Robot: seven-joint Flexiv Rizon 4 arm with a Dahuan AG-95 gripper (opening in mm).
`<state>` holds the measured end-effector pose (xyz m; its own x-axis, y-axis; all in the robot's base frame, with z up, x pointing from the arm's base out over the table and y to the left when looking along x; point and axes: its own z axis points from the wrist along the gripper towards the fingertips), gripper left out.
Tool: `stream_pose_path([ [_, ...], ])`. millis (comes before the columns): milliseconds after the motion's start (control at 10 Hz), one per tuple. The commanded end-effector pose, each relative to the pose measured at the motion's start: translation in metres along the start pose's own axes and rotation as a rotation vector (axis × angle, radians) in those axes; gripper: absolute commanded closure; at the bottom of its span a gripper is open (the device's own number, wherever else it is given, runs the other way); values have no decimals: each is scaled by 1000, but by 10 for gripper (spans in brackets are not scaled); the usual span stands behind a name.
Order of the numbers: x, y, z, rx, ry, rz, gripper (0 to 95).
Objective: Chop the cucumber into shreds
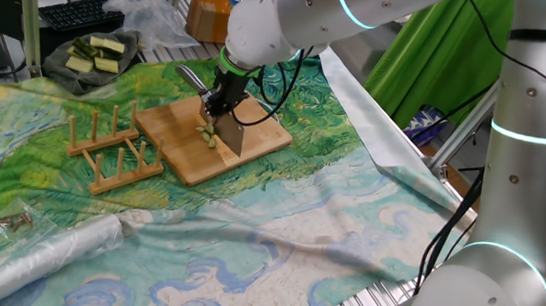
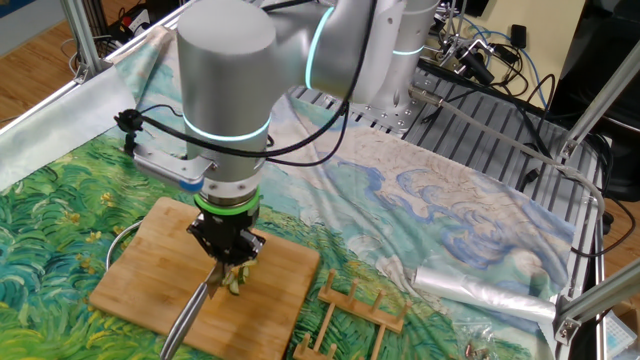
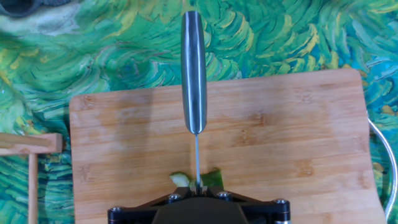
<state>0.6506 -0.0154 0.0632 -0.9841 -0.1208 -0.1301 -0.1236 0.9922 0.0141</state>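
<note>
My gripper [image 1: 224,105] is shut on a knife and holds it edge-down on the wooden cutting board [image 1: 259,137]. The blade [image 1: 231,135] stands upright among the cucumber [image 1: 209,138], which is several small pale green bits. In the hand view the steel handle [image 3: 194,68] points away from me. The thin blade edge [image 3: 197,158] runs down between two cucumber bits, one on the left [image 3: 180,180] and one on the right [image 3: 214,178], just ahead of my gripper [image 3: 198,188]. In the other fixed view most of the cucumber [image 2: 236,282] shows beside my gripper.
A wooden dish rack [image 1: 113,148] stands left of the board. A dark plate with longer green sticks [image 1: 97,53] sits at the back left. A rolled plastic sheet [image 1: 42,251] lies at the front left. An orange container [image 1: 209,14] stands behind the board.
</note>
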Motion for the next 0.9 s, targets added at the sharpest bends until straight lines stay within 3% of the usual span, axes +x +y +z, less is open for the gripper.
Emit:
stream_pose_path([
  [100, 0, -4, -6, 1, 4, -15, 950],
  [800, 1, -8, 2, -10, -7, -21, 950],
  [900, 2, -8, 18, -17, -18, -25, 950],
])
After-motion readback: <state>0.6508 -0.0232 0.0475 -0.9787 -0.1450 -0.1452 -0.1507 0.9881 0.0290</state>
